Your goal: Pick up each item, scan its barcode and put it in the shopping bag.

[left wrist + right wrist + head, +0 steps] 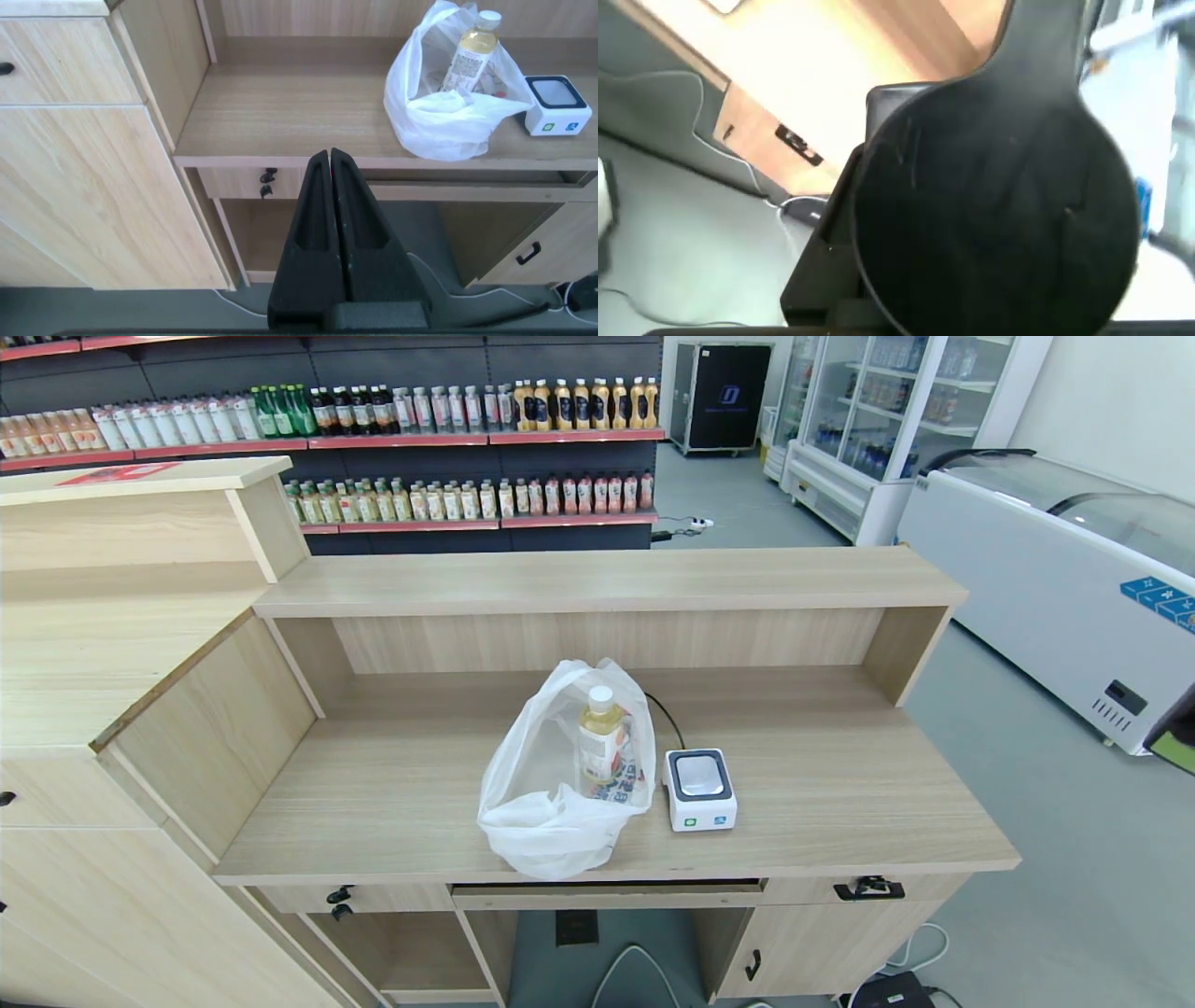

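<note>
While the left gripper (331, 163) is held nearly level, well above worktop height, in front of the checkout counter (840, 784), its two black, wedge-shaped fingers pressed flat together on nothing, the goods sit on the pale wood-grain worktop. Left of centre near the front edge slumps the shopping bag (532, 821), thin, crinkled, translucent white plastic with its mouth gaping upward. Inside it stands the bottle (599, 737), upright, a clear cylinder of yellow drink with a white screw cap and a printed label; something else with print shows through the film at its foot, too veiled to name. Just beside the bag on the right, near but apart from it, rests the barcode scanner (699, 789), a small white rounded box with a dark grey glass window on top, and a black cable (667, 719) curves from behind it toward the bag. Farther right, across the grey floor, stands a white chest freezer (1027, 579) with curved glass lids. The right gripper (971, 140) holds a dark, rounded thing that looms close to its own camera
</note>
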{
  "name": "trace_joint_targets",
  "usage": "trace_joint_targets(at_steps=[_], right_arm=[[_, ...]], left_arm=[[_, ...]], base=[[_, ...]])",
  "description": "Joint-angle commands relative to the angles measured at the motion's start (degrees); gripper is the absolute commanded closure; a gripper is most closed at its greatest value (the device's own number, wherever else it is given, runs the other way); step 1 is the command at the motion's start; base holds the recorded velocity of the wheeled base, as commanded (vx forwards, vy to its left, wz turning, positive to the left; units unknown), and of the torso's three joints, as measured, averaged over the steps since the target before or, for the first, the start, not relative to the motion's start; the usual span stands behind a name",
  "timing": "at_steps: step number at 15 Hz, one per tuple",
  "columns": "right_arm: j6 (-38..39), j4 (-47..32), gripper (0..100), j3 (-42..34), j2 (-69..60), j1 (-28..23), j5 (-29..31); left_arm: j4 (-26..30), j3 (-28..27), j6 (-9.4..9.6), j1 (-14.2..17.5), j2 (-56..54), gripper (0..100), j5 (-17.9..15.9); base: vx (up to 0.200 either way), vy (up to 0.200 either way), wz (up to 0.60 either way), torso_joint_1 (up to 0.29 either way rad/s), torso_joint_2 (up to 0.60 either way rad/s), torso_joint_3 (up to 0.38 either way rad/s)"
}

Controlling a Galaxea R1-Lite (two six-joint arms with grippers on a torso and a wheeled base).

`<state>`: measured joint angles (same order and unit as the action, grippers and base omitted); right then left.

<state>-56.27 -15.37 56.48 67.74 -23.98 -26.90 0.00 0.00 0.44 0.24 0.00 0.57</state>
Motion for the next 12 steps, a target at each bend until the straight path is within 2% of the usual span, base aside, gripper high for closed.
trace_joint_targets(at_steps=[1,3,5,6,8,9,11,12], right_arm=[[8.90,-0.18,100,2.23,3.01,-2.83,0.01],[14.79,-0.27,100,2.23,3.89,-4.85,0.01],[15.93,-0.36,100,1.97,4.85,-5.55,-0.08],[16.37,-0.62,100,1.97,5.65,-5.55,-0.61],[21.91,0.08,100,2.67,7.58,-4.23,-5.35],[24.98,2.80,100,2.76,8.55,-2.92,-5.26],[36.32,9.22,100,3.29,11.97,1.04,-5.61],[46.34,13.97,100,4.87,16.90,3.76,-6.67]], left_arm=[[0.00,0.00,0.00,0.02,0.00,100,0.04],[0.00,0.00,0.00,0.02,0.00,100,0.04],[0.00,0.00,0.00,0.02,0.00,100,0.04],[0.00,0.00,0.00,0.02,0.00,100,0.04],[0.00,0.00,0.00,0.02,0.00,100,0.04],[0.00,0.00,0.00,0.02,0.00,100,0.04],[0.00,0.00,0.00,0.02,0.00,100,0.04],[0.00,0.00,0.00,0.02,0.00,100,0.04]], base=[[0.000,0.000,0.00,0.000,0.00,0.000],[0.000,0.000,0.00,0.000,0.00,0.000],[0.000,0.000,0.00,0.000,0.00,0.000],[0.000,0.000,0.00,0.000,0.00,0.000],[0.000,0.000,0.00,0.000,0.00,0.000],[0.000,0.000,0.60,0.007,0.01,0.007],[0.000,0.000,0.60,0.005,0.00,0.005],[0.000,0.000,0.00,0.000,0.00,0.000]])
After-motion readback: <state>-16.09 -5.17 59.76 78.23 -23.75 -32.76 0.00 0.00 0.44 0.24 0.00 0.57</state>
